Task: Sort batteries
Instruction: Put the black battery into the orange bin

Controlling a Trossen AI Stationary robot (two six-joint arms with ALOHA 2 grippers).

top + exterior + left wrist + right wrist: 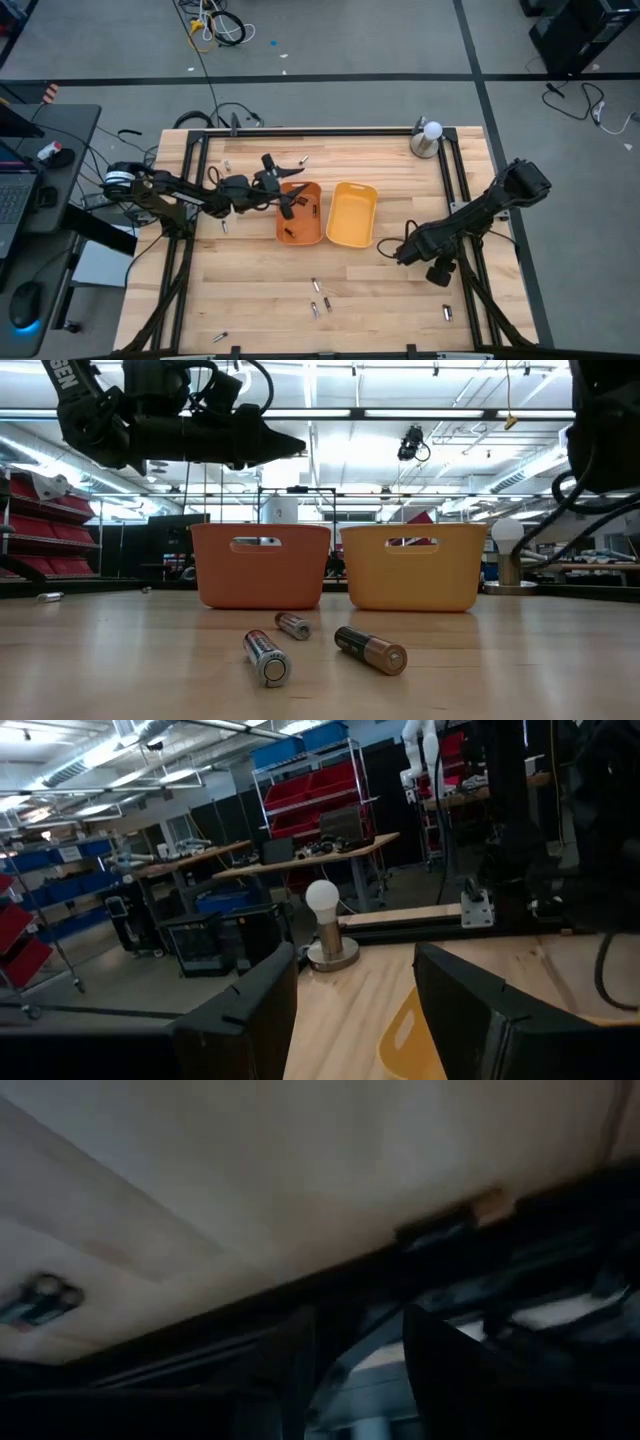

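Note:
An orange tray [300, 213] and a yellow tray [351, 214] stand side by side mid-table. Dark batteries [288, 233] lie in the orange tray. Loose batteries [315, 286] lie on the table toward the near edge; three of them show close up in the low view [267, 657]. Others lie near the far left [227, 165]. My left gripper [289, 204] hangs open and empty above the orange tray, and shows in the low view [285, 448] and its wrist view [355, 970]. My right gripper [386, 250] is open and empty just right of the yellow tray, low over the table [355, 1340].
A metal cup with a white ball [428, 137] stands at the far right corner. A black frame rail [320, 131] runs round the table. One battery [448, 313] lies near the right front, another [219, 337] near the left front edge.

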